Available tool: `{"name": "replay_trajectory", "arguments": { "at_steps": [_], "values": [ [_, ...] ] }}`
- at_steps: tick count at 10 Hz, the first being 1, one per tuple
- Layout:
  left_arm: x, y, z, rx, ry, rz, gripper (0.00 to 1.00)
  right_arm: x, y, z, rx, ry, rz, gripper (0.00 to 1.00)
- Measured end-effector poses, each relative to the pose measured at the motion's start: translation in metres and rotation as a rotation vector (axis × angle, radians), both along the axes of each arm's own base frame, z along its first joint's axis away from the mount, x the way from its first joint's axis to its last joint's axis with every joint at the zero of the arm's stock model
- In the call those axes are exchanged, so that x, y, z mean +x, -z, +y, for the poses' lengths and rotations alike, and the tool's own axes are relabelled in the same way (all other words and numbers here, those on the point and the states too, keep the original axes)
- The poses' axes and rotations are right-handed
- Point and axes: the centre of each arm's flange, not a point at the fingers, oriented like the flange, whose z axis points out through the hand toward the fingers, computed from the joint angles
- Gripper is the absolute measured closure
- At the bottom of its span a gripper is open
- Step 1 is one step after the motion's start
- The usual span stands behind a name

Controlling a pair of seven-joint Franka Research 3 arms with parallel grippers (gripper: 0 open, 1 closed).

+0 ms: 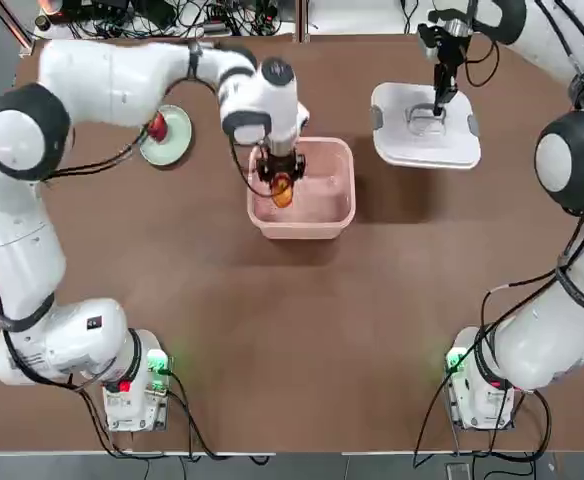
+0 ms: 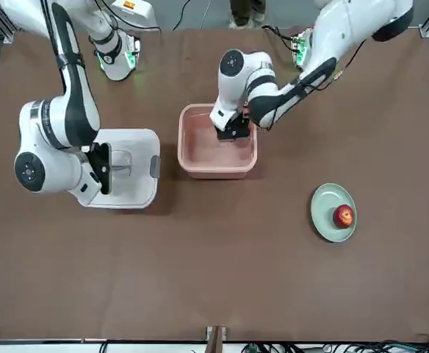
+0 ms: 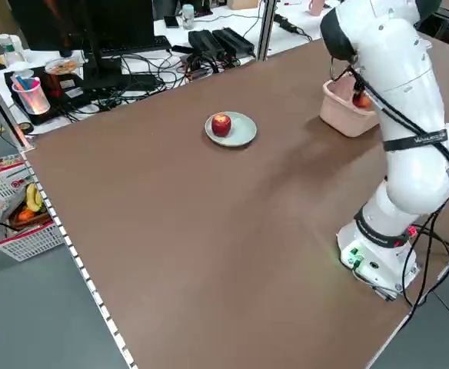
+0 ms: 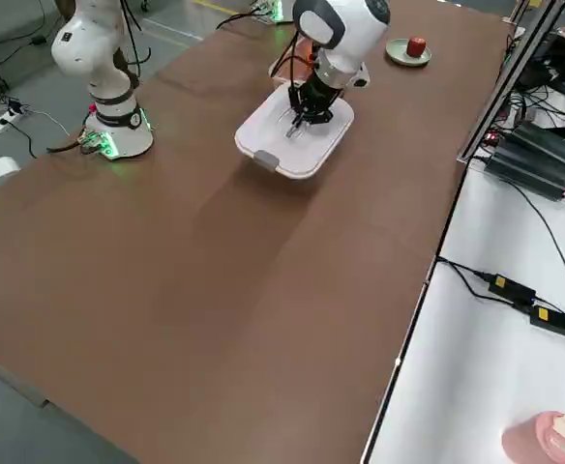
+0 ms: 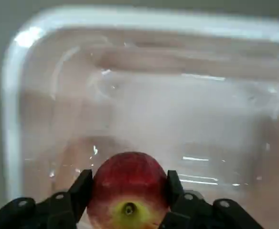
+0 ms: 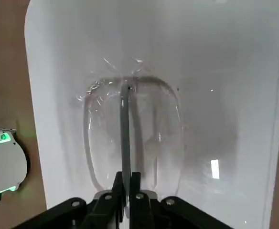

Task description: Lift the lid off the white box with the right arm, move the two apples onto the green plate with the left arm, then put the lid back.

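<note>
Leftmost on the brown table [image 1: 272, 340] sits the green plate [image 1: 175, 140], with the red apple [image 1: 158, 126] resting on it, toward the edge nearer the left arm's elbow. Next comes the white box [image 1: 324, 222], lidless, its pale pink inside exposed. Inside it the left gripper [image 5: 125, 191] reaches down near the box's left wall, and its two fingers [image 5: 82, 188] pinch the orange-red apple [image 5: 127, 190] from either side; in the wrist view the apple fills the gap between the pads, its yellow stem end facing the camera. Whether that apple still touches the box floor cannot be told. Nothing else shows in the box.

Further right, close beside the box, hangs the lid [image 1: 392, 140], held above the table with its handle side up and a grey clip on each of two opposite edges. Over it stands the right gripper [image 6: 126, 188], pointing down, its fingers pressed together on the thin central handle [image 6: 125, 124] of the lid, which runs straight up from between the fingertips in the wrist view.
</note>
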Motion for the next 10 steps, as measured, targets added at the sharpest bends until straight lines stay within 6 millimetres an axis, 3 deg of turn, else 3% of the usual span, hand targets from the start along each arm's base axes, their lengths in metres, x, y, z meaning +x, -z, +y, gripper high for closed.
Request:
{"name": "replay_trajectory", "arguments": {
  "at_steps": [2,4,7,8,10],
  "values": [
    [0.036,-0.053,0.02,0.0,0.012,0.021,0.32,-0.004,0.0,0.018,-0.002,-0.027,-0.001,0.93],
    [0.089,-0.08,0.076,-0.011,0.052,0.018,0.32,-0.006,0.0,0.029,-0.012,-0.024,-0.001,0.93],
    [0.166,-0.062,0.211,0.018,0.139,0.022,0.32,-0.013,0.0,0.047,-0.061,0.053,0.011,0.93],
    [0.181,-0.044,0.255,0.057,0.151,0.015,0.32,-0.017,0.001,0.056,-0.074,0.061,0.018,0.93],
    [0.194,0.004,0.323,0.071,0.185,-0.021,0.32,-0.028,0.002,0.087,-0.082,0.043,0.022,0.93]
  ]
}}
